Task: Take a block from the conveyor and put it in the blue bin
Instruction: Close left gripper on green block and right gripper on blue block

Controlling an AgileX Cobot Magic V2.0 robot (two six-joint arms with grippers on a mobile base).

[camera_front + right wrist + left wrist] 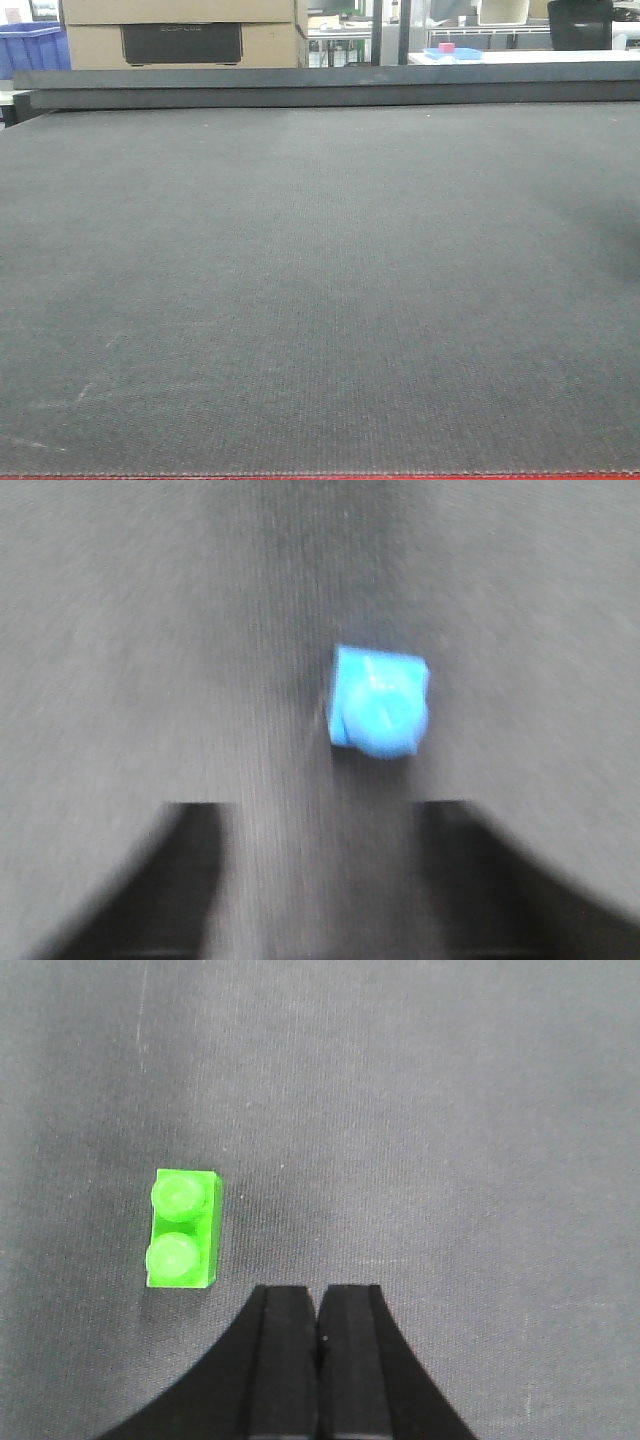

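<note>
A glossy green two-stud block (185, 1230) lies on the finely woven grey belt of the conveyor (320, 300), at ten o'clock of the left gripper (318, 1305), its black fingers (285, 1370) pressed together. The right gripper (320, 825) stands spread, a blurred blue studded block (378, 715) at one o'clock.

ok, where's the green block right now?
Left wrist view only: the green block lies studs-up on the belt, just ahead of the left arm's shut jaws, toward the picture's left, not touching them.
</note>
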